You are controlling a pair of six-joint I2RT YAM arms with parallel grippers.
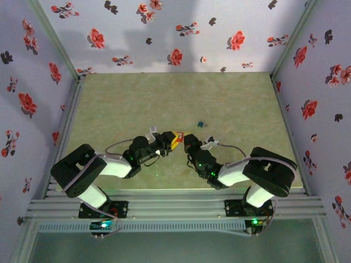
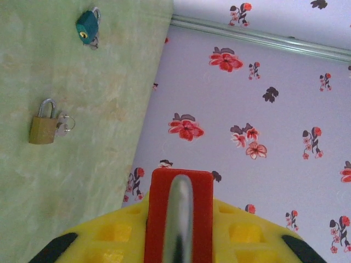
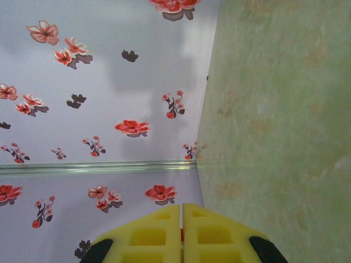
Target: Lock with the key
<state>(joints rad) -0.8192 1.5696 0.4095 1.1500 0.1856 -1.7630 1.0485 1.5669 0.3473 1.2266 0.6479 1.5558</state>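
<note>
Left claw (image 1: pixel 171 141) is clamped on the red padlock (image 2: pixel 178 192), above the worktop (image 1: pixel 164 98), long axis along the fingers (image 2: pixel 109 235). Right claw (image 3: pixel 181 230) (pinched together, can't tell on what) is just to its right.

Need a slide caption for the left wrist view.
Left gripper clamps a red padlock, shackle toward the camera; a brass padlock and a teal padlock lie apart on the green table beyond.

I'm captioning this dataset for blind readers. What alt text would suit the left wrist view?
The left gripper clamps a red padlock with a silver shackle, close to the camera. Beyond, on the green table, lie a brass padlock with a key ring and a teal padlock, beside a floral wall.
</note>
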